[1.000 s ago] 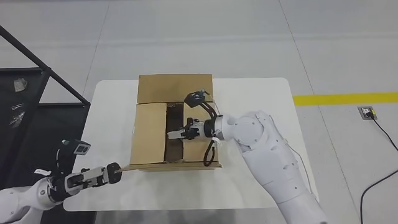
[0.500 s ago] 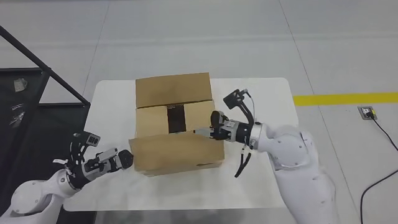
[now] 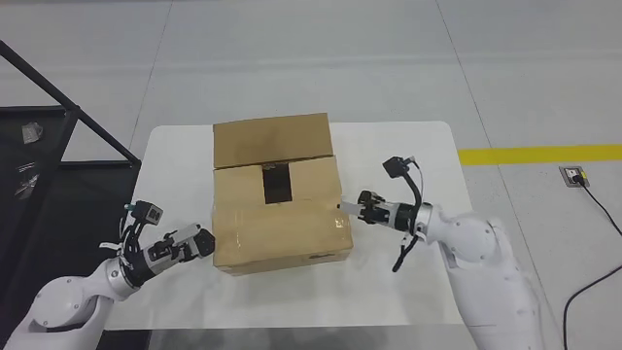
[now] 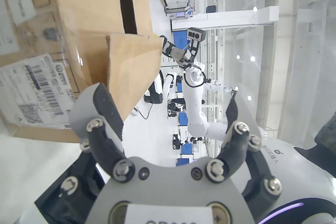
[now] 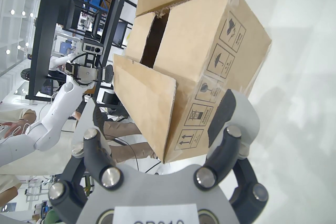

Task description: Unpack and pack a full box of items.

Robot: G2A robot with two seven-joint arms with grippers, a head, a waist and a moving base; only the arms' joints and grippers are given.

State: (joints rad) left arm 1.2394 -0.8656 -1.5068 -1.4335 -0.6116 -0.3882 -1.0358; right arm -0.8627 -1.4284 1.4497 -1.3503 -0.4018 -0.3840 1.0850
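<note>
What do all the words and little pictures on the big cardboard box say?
Cardboard box, handling signs on one side: up arrows, a glass, an umbrella; the tiny words under them are too small to read.
Barcode label on another side: bars and print, too blurred to read.
White sticker on that same side: print too blurred to read.

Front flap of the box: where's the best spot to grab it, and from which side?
Probably best: grip the front flap's free edge near its left corner, coming from the robot's left, where the open left end effector sits. The flap stands half raised off the box, so its thin edge is exposed.
</note>
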